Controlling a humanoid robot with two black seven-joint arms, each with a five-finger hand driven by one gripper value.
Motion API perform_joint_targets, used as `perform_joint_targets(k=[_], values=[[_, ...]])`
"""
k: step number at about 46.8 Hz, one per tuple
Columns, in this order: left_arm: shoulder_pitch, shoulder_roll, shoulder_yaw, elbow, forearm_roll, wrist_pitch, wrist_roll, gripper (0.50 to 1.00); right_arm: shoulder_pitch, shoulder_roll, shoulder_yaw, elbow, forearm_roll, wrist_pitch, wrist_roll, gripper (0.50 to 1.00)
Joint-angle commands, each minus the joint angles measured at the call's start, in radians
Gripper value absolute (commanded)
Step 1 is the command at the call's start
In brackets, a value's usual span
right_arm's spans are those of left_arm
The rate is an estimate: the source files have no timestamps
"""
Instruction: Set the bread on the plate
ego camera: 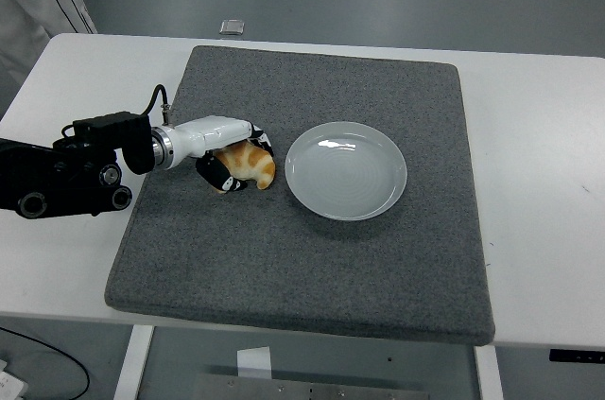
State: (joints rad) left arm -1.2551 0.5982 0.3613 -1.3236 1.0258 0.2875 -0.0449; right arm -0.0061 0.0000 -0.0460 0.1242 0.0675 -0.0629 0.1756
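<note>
Head view of a white tabletop (548, 182) carrying a grey felt mat (312, 268). The left arm enters from the left edge, its black forearm over the tabletop's left margin and its white wrist section reaching onto the mat. The left hand (230, 156) has its fingers curled around the bread (251, 164), a golden croissant-shaped piece resting on the mat; black fingertips show at the bread's upper right and lower left, so the hand is clamped on it. A pale round plate (346, 170) lies on the mat just right of the bread, apart from it. A small grey object (232, 26) lies on the floor beyond the tabletop's far edge.
</note>
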Motion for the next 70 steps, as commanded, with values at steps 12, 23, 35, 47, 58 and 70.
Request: perform_joint_targets(k=[12,23,35,47,58,70], values=[[-0.007,0.006,0.001,0.0,0.0,-0.001,-0.012,0.707,0.0,0.0,0.0,0.0,0.0,0.0,0.001,0.932],[-0.017,0.014,0.002,-0.002,0.01,-0.001,-0.012,0.545,0.0,0.0,0.0,0.0,0.0,0.0,0.001,0.932],[-0.027,0.029,0.002,-0.002,0.102,-0.004,-0.01,0.5,0.0,0.0,0.0,0.0,0.0,0.0,-0.001,0.932],[-0.099,0.071,0.001,0.0,0.106,-0.01,-0.013,0.5,0.0,0.0,0.0,0.0,0.0,0.0,0.001,0.932],[-0.182,0.1,-0.007,-0.003,0.094,-0.079,-0.021,0.5,0.0,0.0,0.0,0.0,0.0,0.0,-0.001,0.932],[-0.277,0.126,-0.039,-0.013,0.085,-0.131,-0.032,0.5,0.0,0.0,0.0,0.0,0.0,0.0,0.001,0.932]])
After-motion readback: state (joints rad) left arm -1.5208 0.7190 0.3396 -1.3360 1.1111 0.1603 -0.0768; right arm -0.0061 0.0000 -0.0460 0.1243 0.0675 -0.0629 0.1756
